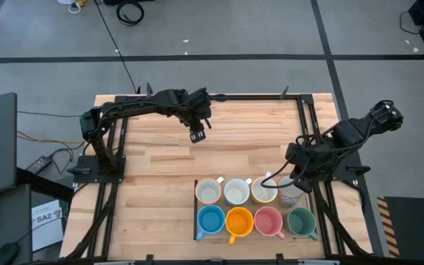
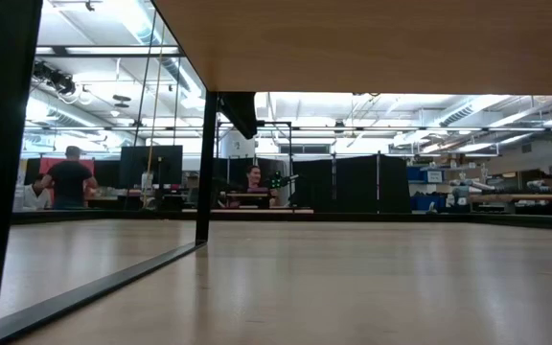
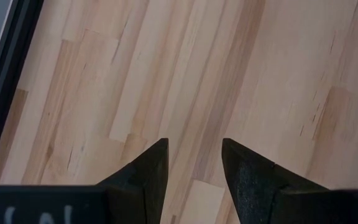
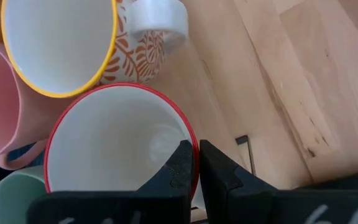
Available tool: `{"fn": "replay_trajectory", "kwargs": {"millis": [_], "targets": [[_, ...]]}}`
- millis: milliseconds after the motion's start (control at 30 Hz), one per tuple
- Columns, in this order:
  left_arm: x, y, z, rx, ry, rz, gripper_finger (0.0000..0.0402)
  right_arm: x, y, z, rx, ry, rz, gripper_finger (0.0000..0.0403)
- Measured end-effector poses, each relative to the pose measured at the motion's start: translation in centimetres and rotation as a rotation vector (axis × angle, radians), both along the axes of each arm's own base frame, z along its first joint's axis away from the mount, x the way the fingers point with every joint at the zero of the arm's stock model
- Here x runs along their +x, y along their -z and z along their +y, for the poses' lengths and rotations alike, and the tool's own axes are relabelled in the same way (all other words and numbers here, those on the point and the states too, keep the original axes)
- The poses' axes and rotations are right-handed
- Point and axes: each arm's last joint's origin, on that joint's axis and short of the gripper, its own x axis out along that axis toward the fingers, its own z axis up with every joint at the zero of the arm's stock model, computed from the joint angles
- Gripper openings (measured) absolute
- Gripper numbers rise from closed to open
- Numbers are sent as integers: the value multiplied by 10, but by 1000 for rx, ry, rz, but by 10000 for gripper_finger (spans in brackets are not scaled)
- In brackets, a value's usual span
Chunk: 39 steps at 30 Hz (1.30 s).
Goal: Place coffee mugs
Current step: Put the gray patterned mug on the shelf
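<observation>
Several coffee mugs stand upright in two rows at the table's near right. The far row holds two white ones (image 1: 209, 191) (image 1: 236, 191), a yellow-rimmed one (image 1: 263, 190) and a red-rimmed white one (image 1: 291, 194). The near row is blue (image 1: 210, 220), orange (image 1: 238, 221), pink (image 1: 268, 221) and green (image 1: 300, 221). My right gripper (image 1: 294, 182) (image 4: 197, 155) is shut on the red-rimmed mug's (image 4: 117, 143) rim, holding the mug. My left gripper (image 1: 199, 135) (image 3: 194, 152) is open above bare wood at the far middle.
A black frame rail (image 1: 309, 125) runs along the table's edges, close beside the right arm. Bare wood (image 1: 160, 191) lies left of the mug rows and across the middle. In the low view people sit in the room beyond the table.
</observation>
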Motion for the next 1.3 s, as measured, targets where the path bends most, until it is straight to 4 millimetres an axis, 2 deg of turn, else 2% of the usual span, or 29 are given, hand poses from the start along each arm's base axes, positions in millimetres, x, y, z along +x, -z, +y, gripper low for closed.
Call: {"fn": "replay_trajectory", "kwargs": {"millis": [800, 1300], "targets": [[0, 0, 0, -1, -2, -2, 156, 3, 0, 2, 29, -4, 9, 45], [0, 0, 0, -1, -2, -2, 156, 3, 0, 3, 39, -7, 3, 127]]}}
